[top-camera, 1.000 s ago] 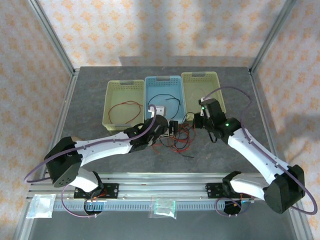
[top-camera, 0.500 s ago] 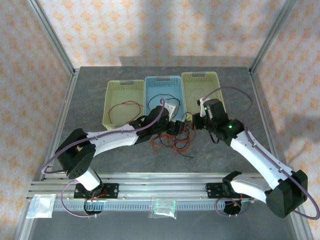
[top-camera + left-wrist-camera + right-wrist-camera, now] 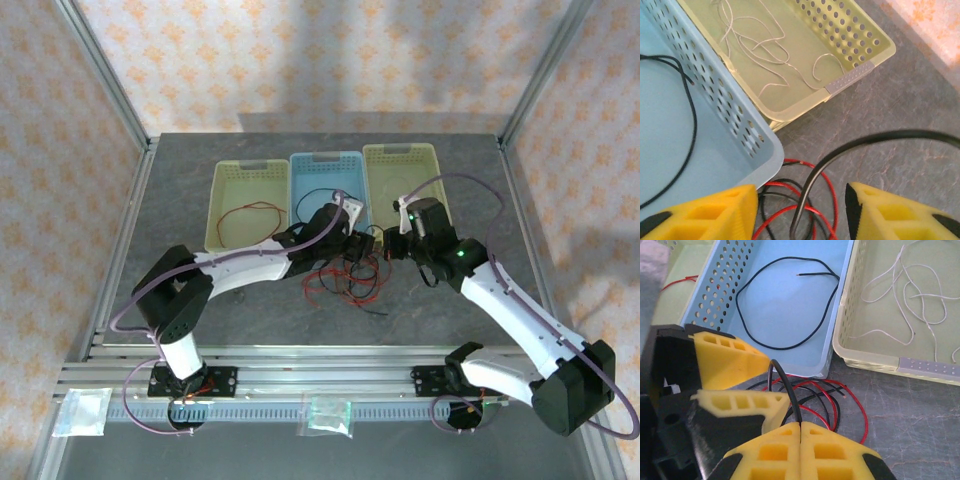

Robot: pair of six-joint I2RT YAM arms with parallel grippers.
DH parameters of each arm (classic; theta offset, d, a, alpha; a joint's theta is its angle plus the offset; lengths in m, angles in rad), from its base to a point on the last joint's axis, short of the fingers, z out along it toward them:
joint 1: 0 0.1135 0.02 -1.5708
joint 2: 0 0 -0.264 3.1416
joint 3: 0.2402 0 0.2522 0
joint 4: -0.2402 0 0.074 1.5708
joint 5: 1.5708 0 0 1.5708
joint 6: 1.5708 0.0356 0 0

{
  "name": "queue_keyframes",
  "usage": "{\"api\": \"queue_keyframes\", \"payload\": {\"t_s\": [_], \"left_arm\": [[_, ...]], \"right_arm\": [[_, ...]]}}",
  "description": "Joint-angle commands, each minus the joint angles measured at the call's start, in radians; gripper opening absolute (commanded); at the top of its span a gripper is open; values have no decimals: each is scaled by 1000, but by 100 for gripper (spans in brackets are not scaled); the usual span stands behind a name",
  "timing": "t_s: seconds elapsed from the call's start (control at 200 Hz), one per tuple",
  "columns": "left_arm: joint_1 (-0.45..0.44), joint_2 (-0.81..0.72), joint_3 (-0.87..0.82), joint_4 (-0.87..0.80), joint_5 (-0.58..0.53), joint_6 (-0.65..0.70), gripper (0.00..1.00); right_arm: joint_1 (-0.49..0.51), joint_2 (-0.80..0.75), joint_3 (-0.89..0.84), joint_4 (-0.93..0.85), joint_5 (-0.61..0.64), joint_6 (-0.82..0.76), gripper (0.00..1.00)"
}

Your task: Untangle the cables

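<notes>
On the grey worktop (image 3: pixel 420 320), three baskets stand in a row at the far side: a left yellow basket (image 3: pixel 250 168), a blue basket (image 3: pixel 325 160) in the middle and a right yellow basket (image 3: pixel 400 152). The tangle (image 3: pixel 345 282) of red and black cables lies on the bare worktop just near of the blue basket, with both arms reaching in over it. In the right wrist view, the right gripper (image 3: pixel 800 426) has its yellow fingers pressed together, clamped on a black cable (image 3: pixel 790 402) that rises from between them and curves back over the tangle. The left gripper (image 3: pixel 801 197) is just to its left with its fingers apart. In the left wrist view the same black cable runs up through the gap between the fingers and arcs off to the right, and whether it touches either finger cannot be told. Red and black strands lie on the worktop below that gap, right beside the near corner of the blue basket. Inside the blue basket a separate black loop (image 3: pixel 737 300) lies flat. The pale white cables (image 3: pixel 910 287) lie loosely curled in the right yellow basket, and a single red cable (image 3: pixel 250 212) lies in the left yellow basket.
</notes>
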Motion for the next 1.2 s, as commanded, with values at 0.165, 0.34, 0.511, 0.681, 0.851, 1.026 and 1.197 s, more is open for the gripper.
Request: {"api": "queue_keyframes", "payload": {"t_s": [0.165, 0.34, 0.511, 0.681, 0.851, 1.026, 1.197], "left_arm": [[3, 4, 20, 65, 9, -7, 18], [3, -3, 7, 80, 3, -22, 4], [3, -7, -2, 93, 1, -34, 0], [4, -11, -15, 110, 3, -48, 0], [4, -20, -28, 110, 3, -53, 0], [5, -23, -38, 113, 4, -53, 0], [4, -27, -41, 115, 1, -55, 0]], "right_arm": [[2, -3, 6, 35, 21, 7, 0], [2, -3, 17, 31, 32, 24, 0], [2, -20, 14, 41, 54, 54, 6], [-1, -62, -26, 113, 115, 100, 49], [-65, -55, -44, 144, 48, 108, 57], [-184, 13, -24, 115, -273, 34, 60], [-190, 91, -13, 89, -434, -16, 56]]}}
